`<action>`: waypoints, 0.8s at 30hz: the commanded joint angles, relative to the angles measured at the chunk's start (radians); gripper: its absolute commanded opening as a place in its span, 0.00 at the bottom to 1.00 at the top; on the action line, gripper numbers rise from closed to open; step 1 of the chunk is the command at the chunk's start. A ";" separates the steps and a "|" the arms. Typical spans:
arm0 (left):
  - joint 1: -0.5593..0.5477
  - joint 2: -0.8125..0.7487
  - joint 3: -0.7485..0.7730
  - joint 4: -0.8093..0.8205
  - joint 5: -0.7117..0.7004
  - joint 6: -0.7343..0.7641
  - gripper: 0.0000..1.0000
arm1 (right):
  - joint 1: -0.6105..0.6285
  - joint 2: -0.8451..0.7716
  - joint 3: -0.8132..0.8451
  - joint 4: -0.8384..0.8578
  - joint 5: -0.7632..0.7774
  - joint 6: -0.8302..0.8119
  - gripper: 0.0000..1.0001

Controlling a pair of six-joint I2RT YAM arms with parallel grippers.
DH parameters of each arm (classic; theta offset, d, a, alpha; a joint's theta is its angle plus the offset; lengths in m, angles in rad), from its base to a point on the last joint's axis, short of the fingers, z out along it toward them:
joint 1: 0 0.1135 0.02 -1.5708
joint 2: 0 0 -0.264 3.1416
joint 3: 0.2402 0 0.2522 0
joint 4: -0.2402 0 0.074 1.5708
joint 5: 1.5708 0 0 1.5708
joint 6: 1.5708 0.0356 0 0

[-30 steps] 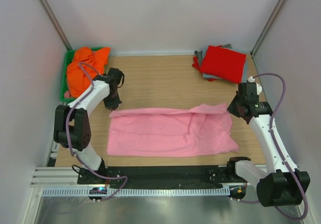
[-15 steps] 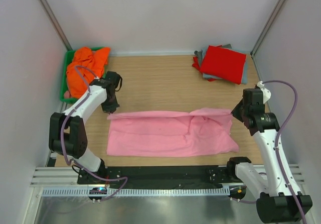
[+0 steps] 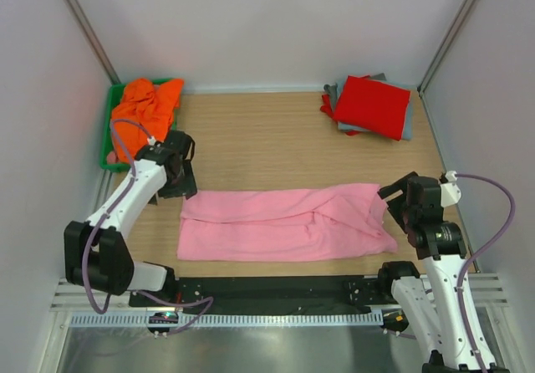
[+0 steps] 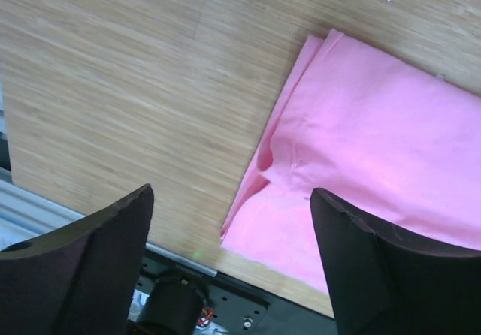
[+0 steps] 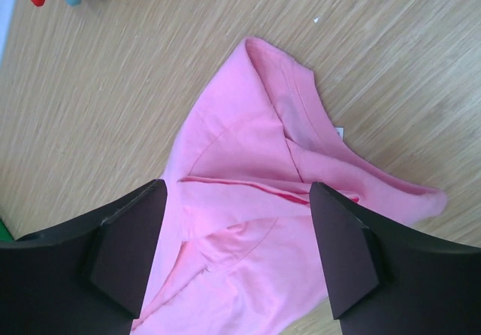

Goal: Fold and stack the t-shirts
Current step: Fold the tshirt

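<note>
Pink shirt lies flat along the near half of the table in the top view, folded lengthwise into a long band, with rumpled layers toward its right end. Left gripper hangs just off its far left corner, and right gripper sits beside its right end. An orange shirt fills the bin at far left. A red shirt sits on a grey shirt at far right.

Left wrist view: the fingers stand wide apart and empty above the band's left edge, where two layers show. Nothing touches the cloth.

Right wrist view: the jaws are equally wide, holding nothing, over the collar end, which bunches loosely.

The cloth looks light, limp and a little clingy on wood, so it should crease where pulled and sag when lifted. I judge the best holds to be the end corners, pinching all layers together, so the next cross-fold stays square.
</note>
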 commanded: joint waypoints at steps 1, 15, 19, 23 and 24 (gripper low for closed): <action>0.004 -0.090 0.041 -0.066 -0.028 0.023 0.88 | 0.001 -0.004 0.031 0.015 0.061 0.060 0.84; -0.083 0.188 0.046 0.212 0.190 -0.069 0.81 | 0.034 0.363 -0.221 0.469 -0.350 0.046 0.83; -0.124 0.289 0.030 0.232 0.182 -0.116 0.80 | 0.096 0.495 -0.206 0.546 -0.289 0.059 0.83; -0.141 0.321 -0.038 0.302 0.211 -0.139 0.79 | 0.231 0.674 -0.120 0.605 -0.193 0.072 0.85; -0.144 0.317 -0.072 0.314 0.216 -0.148 0.78 | 0.244 0.758 -0.100 0.618 -0.196 0.069 0.85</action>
